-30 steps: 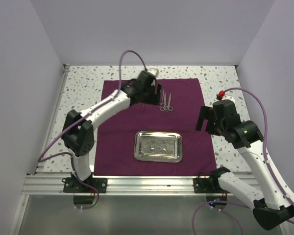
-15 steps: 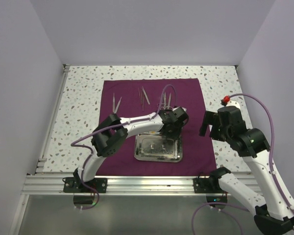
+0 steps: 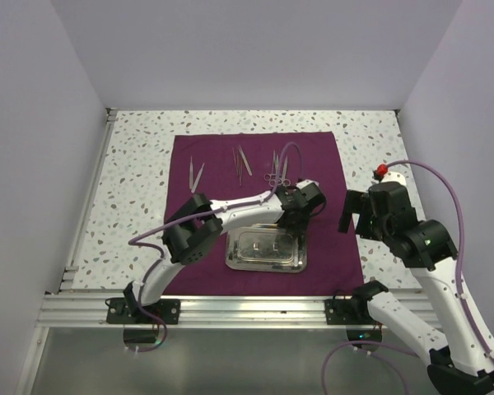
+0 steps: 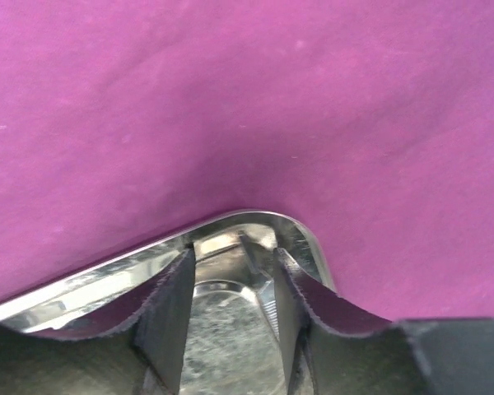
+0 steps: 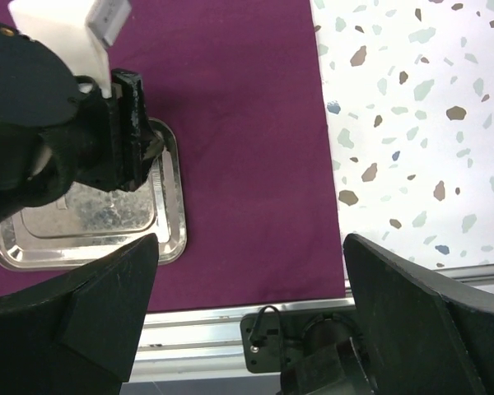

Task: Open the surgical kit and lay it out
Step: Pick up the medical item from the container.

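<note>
left gripper (image 3: 300, 214) moved to tray (image 3: 265, 267) | corner rim just ahead of jaws

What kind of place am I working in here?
Probably a robot lab test cell, not a clinic: plain white walls enclose a speckled tabletop, and an aluminium rail holds the arm bases.

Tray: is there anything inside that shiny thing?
A thin metal instrument lies along the right side of the tray. The left gripper hangs over its far right corner and hides that bit. The other instruments lie on the cloth beyond.
</note>
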You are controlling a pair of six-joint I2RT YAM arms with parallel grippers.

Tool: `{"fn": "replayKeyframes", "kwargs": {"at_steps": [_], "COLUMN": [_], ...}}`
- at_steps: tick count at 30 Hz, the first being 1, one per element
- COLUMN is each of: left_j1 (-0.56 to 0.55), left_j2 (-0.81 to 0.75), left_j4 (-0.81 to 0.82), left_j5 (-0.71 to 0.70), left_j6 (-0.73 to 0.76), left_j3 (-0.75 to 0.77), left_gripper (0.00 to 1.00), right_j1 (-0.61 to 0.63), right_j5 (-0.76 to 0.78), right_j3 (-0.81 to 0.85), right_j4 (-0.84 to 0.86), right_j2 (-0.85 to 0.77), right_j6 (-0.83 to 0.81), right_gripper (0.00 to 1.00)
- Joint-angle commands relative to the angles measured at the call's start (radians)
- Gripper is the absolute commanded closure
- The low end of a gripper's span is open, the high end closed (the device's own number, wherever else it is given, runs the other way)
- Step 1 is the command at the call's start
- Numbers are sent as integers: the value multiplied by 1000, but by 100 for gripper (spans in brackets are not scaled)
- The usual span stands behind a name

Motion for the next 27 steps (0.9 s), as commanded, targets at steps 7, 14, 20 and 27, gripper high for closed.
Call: {"fn": "replayKeyframes", "kwargs": {"at_steps": [7, 14, 20, 27], "left_j1": [-56, -61, -72, -75], "left_j2": [138, 153, 184, 201], "left_j4": [-164, -174, -124, -85], "left_j5": [-112, -113, -70, -24], "left_j6": [-67, -135, -161, -164], "left_j3": [135, 28, -46, -81], "left_gripper": [63, 74, 89, 100], "right_j1": [-2, 0, -2, 1], "right_j5": [11, 18, 11, -5], "right_j3": [55, 115, 126, 112], "right_j4": [-32, -58, -63, -57], "right_j2": [-5, -3, -2, -9], "right_j6": [-39, -63, -85, -86], "right_gripper": [2, 2, 2, 2]}}
